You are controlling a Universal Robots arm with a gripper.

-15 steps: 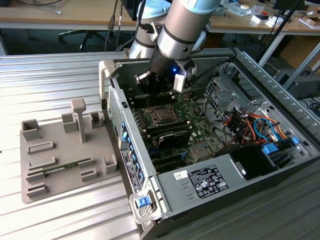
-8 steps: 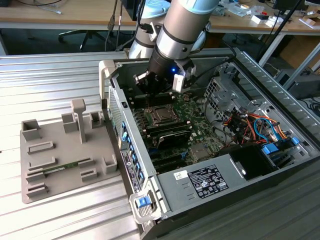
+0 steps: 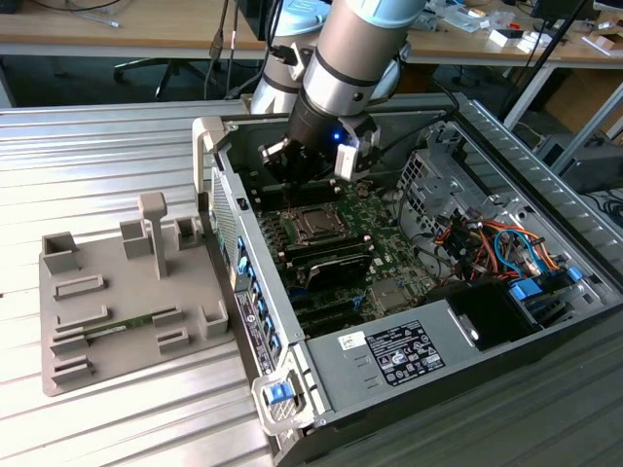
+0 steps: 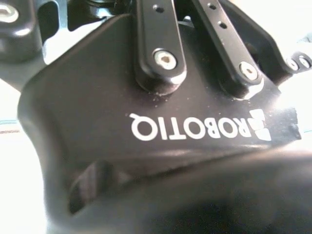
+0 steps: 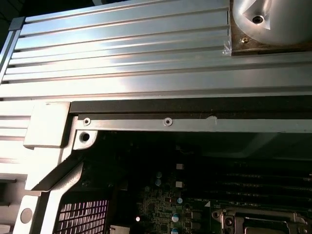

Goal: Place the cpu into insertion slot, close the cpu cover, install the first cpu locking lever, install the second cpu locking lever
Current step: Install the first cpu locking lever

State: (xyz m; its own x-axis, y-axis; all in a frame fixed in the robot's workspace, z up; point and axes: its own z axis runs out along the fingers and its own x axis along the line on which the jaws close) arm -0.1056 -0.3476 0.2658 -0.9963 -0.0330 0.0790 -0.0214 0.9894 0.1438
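Observation:
In the exterior view my gripper (image 3: 292, 187) hangs inside the open computer case, just above the green board and a little behind the insertion slot (image 3: 313, 225). The slot is a small square socket with a silver metal rim and a dark centre. Its edge also lies at the border of the first wrist view as a silver frame, the insertion slot (image 5: 258, 225). I cannot tell whether the cpu lies in the slot, nor how the cpu cover and the locking levers stand. The second wrist view looks onto the gripper's black body (image 4: 146, 112) and its link bars.
Long black memory slots (image 3: 326, 261) run beside the socket. A white-labelled grey box (image 3: 399, 355) sits at the case's near end, with cables (image 3: 487, 238) at the exterior view's right. A grey fixture tray (image 3: 127, 302) lies on the ribbed metal table (image 3: 97, 146) at that view's left.

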